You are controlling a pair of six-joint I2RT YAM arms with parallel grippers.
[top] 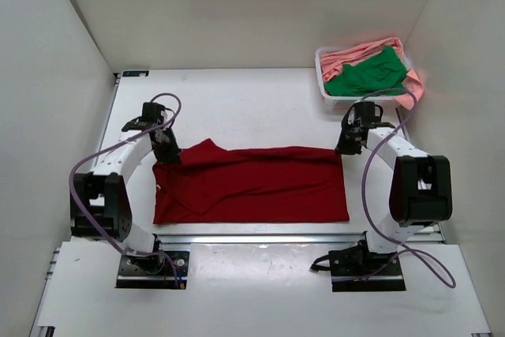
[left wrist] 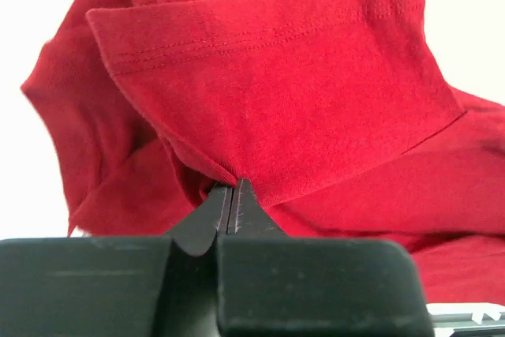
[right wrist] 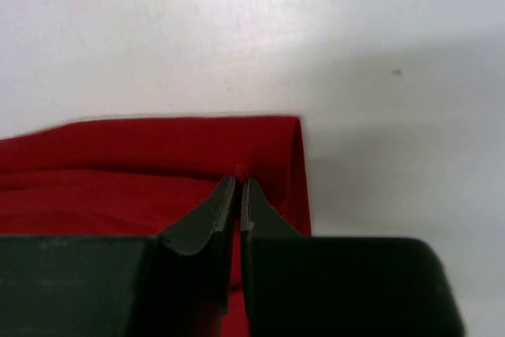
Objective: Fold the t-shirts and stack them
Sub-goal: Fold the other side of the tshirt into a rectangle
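The dark red shirt (top: 252, 183) was seen spread flat across the middle of the white worktop (top: 237, 108), running from 9 o'clock to 3 o'clock in the overhead view, with one sleeve bunched up at its 10 o'clock corner. That corner was held by the left gripper (left wrist: 230, 195): in the left wrist view its fingers were pressed tight together, with a fold of red cloth pinched between the tips and the sleeve hem lifted above them. At the shirt's 2 o'clock corner, the right gripper (right wrist: 239, 187) was moving the folded edge, held up off the worktop. Its fingers were drawn almost together, only a sliver of gap left, and the red cloth was caught at their tips.

Over at 1 o'clock on the worktop, well apart from the red shirt, a white basket (top: 325, 88) was parked against the far wall. The green shirt (top: 367, 75) was heaped on top inside it, and the pink shirt (top: 355, 51) was bundled beneath, spilling over the rim at 3 o'clock.
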